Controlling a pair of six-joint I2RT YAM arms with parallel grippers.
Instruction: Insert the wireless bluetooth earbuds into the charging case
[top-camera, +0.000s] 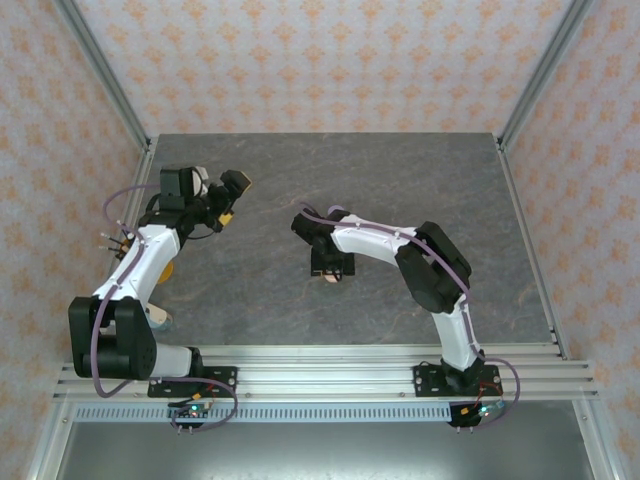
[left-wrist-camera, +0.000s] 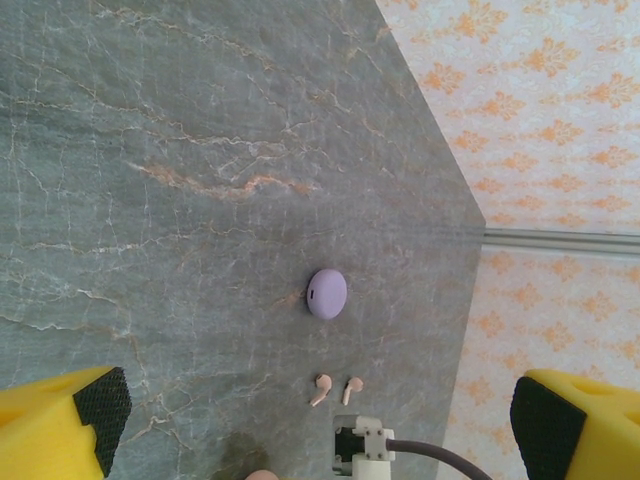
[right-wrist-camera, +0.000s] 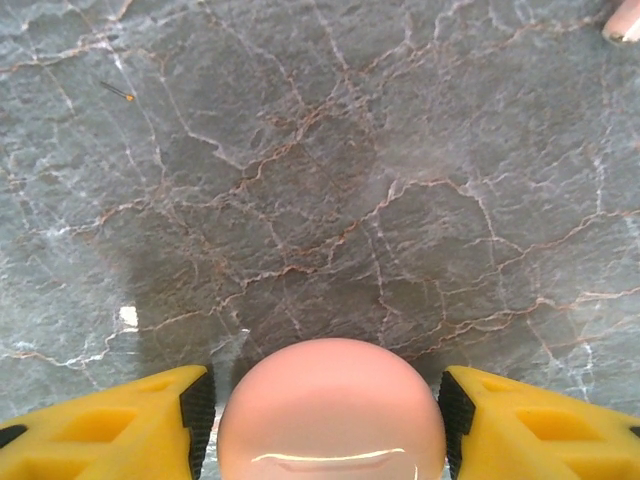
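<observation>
Earbuds (left-wrist-camera: 321, 390), two pink ones, lie at six o'clock of the lilac case (left-wrist-camera: 327, 293). Left gripper (left-wrist-camera: 320, 425) is spread wide. Right gripper (right-wrist-camera: 326, 412) flanks the pink case (right-wrist-camera: 332, 395); whether it pinches, I cannot tell.

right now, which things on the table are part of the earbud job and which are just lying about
Job: two pale pink earbuds; lilac round case; pink round case, between the fingers of the right tool.
Lying about: thin orange-tipped sliver.
</observation>
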